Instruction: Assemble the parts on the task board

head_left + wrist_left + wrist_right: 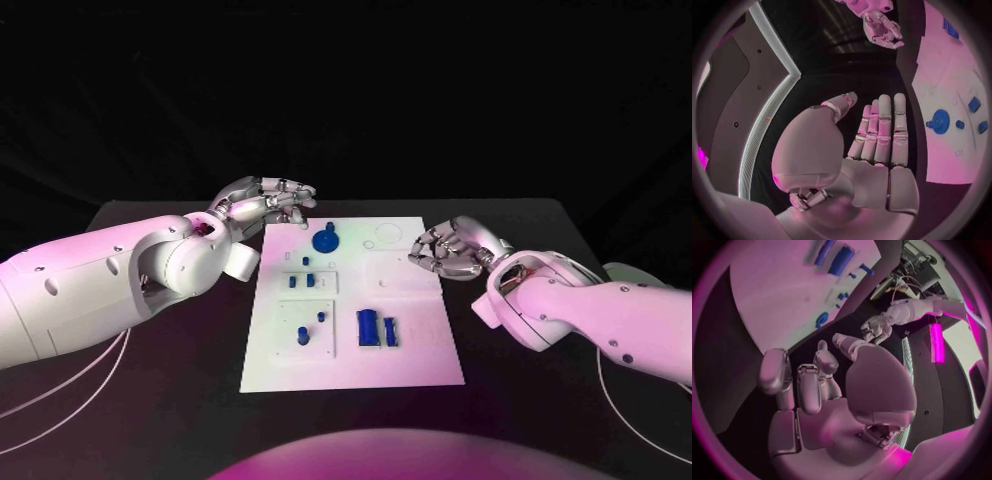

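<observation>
The white task board [418, 350] lies in the middle of the black table. A round blue part [327, 240] sits near its far edge, small blue parts [300, 282] stand in the middle left, and two blue blocks [369, 327] stand side by side nearer me. My left hand [267, 205] hovers at the board's far left corner, its fingers [882, 125] partly bent, holding nothing. My right hand [450, 250] hangs by the board's right edge, its fingers [807, 385] curled nearly shut, empty. The round part [940, 121] and the blocks [842, 260] show in the wrist views too.
Black tabletop [144, 400] surrounds the board on all sides. White cables [87, 385] trail across the table under my left arm. The board's right half [411, 290] carries shallow outlines and holes with no parts on them.
</observation>
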Controlling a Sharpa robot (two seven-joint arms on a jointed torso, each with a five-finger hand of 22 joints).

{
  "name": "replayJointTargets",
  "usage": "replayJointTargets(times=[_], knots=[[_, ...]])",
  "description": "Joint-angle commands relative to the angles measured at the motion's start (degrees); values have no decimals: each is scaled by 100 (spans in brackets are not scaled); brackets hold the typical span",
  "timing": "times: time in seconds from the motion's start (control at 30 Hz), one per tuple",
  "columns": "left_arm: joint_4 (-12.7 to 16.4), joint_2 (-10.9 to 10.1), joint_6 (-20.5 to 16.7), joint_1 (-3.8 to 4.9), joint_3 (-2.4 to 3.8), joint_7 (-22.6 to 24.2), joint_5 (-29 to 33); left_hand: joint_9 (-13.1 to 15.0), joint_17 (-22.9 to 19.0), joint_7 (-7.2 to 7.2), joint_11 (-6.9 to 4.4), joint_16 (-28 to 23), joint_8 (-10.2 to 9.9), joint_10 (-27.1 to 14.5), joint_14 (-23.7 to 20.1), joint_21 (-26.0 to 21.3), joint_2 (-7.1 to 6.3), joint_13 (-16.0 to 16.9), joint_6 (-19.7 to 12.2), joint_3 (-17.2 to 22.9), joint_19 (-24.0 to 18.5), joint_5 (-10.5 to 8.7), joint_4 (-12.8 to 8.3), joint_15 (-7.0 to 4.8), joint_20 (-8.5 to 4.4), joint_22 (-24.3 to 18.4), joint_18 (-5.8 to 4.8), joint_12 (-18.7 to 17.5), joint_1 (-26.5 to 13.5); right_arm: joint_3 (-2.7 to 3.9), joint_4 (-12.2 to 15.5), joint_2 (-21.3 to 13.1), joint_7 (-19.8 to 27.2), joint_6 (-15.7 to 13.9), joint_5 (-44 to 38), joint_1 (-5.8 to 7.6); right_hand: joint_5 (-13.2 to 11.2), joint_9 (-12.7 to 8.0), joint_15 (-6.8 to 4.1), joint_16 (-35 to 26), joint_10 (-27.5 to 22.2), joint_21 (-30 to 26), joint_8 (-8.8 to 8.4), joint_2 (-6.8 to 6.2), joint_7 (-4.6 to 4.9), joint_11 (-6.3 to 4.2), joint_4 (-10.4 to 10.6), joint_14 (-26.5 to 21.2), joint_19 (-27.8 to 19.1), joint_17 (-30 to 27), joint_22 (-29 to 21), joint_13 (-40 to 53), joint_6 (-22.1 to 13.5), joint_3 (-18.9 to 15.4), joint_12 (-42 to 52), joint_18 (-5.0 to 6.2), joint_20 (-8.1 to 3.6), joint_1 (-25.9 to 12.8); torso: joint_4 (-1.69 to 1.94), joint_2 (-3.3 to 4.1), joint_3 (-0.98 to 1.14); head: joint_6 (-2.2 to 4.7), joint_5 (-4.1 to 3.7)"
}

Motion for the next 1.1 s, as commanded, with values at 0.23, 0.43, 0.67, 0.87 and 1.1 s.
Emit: replayJointTargets(times=[0.23, 0.43, 0.67, 0.87, 1.1], knots=[[-692, 378, -938, -118, 12, 977, 841, -48, -672, 29, 91, -1552, 78, 241, -243, -908, -9, -337, -64, 40, -691, -161, 196, 195, 233, -993, 54, -341, -10, 8, -1604, 759, 2267, 550, 3464, 175, 34, -122, 263, -3090, -1094, -3405, -224, 47, 259, 259, -514, -1202, -1365, -3288, -973, -2251, -414, 455, -2895, 444, 205, 82, -84, -247, 6, 515, 46], [-1288, 739, -1312, -216, 19, 1314, 1014, -207, -964, 48, 185, -2777, -75, 179, -479, -1221, 3, -495, -135, 24, -1260, -178, 247, 392, 445, -1897, 60, -967, 37, 46, -2518, 1270, 2736, 1189, 3993, 185, -55, -530, 901, -5606, -1527, -4861, -475, 183, 670, 798, -756, -2559, -2442, -4309, -2219, -4168, -616, 571, -4678, 338, 726, 10, -33, -342, 56, 884, 119], [-1382, 808, -1125, -246, 20, 1011, 811, -2105, -2057, -1054, -707, -5527, -1722, -5743, -5238, -1570, 1162, -861, -4792, -2901, -5532, -1132, -317, -392, -978, -6596, -972, -2103, -2562, 74, -2696, 1421, 2375, 763, 3644, 168, -1143, -3948, 398, -8107, -7600, -6087, -1329, 1341, -468, -9, -748, -8393, -7813, -7225, -7493, -6617, -5716, -3323, -5242, -579, -255, -2280, -20, -312, 52, 910, 105], [-1038, 747, -1549, -315, 53, 1082, 777, -2105, -2057, -1054, -707, -5527, -1722, -5743, -5238, -1570, 1162, -861, -4792, -2901, -5532, -1132, -317, -392, -978, -6596, -972, -2103, -7342, 231, -2270, 1302, 2576, 437, 3981, 44, -1143, -3948, 398, -8107, -7600, -6087, -1329, 1341, -468, -9, -748, -8393, -7813, -7225, -7493, -6617, -5716, -3323, -5242, -579, -255, -6718, 136, -314, 105, 1122, 44], [-171, 593, -2619, -490, 137, 1259, 693, -2105, -2057, -1054, -707, -5527, -1722, -5743, -5238, -1570, 1162, -861, -4792, -2901, -5532, -1132, -317, -392, -978, -6596, -972, -2103, -7342, 609, -1242, 1015, 3062, -349, 4794, -254, -1143, -3948, 398, -8107, -7600, -6087, -1329, 1341, -468, -9, -748, -8393, -7813, -7225, -7493, -6617, -5716, -3323, -5242, -579, -255, -6718, 272, -317, 151, 1305, -9]])
